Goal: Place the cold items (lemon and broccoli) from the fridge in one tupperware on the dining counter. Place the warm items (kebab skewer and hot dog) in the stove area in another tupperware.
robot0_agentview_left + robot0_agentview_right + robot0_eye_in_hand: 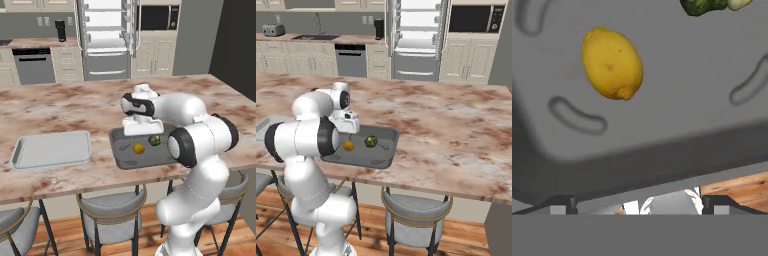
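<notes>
Spanning the room, the dining counter (60,107) carried the dark grey tupperware (120,142) near its front edge. Inside it lay the lemon (612,63) and, just beside it, the broccoli (371,141). Above them, the gripper (639,202) stood open and empty.

You are looking at evenly lit, rendered pictures with soft, diffuse light and no strong glare. On the dining counter (60,107) shadows are faint; under its near edge the stools (112,215) sit in dimmer light. The far right wall falls dark in the left base view. The base views are slightly soft and low in detail. Up close, the lemon (612,63) looks sharp, while the dark grey tupperware (662,100) rim blurs.
</notes>
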